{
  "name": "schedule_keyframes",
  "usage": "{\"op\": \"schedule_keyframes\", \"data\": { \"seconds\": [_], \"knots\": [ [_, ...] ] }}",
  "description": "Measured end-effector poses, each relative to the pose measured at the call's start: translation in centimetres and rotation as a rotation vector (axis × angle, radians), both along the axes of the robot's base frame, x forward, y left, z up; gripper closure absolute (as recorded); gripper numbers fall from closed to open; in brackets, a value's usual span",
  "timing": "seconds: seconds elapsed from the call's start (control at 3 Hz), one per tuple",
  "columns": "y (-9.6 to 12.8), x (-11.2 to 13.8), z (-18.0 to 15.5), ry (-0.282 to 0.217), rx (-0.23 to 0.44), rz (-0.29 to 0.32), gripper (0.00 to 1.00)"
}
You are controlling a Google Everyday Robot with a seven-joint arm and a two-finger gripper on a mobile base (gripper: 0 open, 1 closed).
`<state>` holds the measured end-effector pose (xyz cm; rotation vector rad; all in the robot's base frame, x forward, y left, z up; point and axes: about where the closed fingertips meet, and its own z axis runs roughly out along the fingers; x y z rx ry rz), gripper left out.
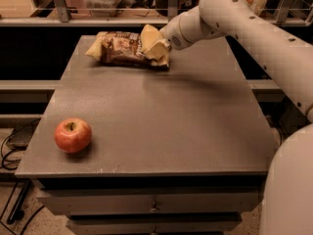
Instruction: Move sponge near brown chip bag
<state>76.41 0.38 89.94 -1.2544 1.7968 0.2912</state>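
Observation:
The brown chip bag (120, 49) lies crinkled at the far middle of the grey table (166, 116). The pale yellow sponge (151, 39) is at the bag's right end, touching or overlapping it. My gripper (159, 52) reaches in from the right on the white arm and is opening at the sponge, low over the tabletop. The fingers are mostly hidden behind the sponge and the wrist.
A red apple (73, 135) sits near the table's front left corner. My white arm (254, 28) crosses the far right of the table. Shelving and railings stand behind the table. Cables lie on the floor at the left.

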Motion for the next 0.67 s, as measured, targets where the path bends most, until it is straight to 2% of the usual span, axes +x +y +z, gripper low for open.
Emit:
{"op": "schedule_keyframes", "data": {
  "seconds": [0.33, 0.67],
  "knots": [
    [0.21, -0.08, -0.08, 0.005, -0.001, 0.005, 0.0],
    [0.22, -0.08, -0.08, 0.005, -0.001, 0.006, 0.0]
  ]
}}
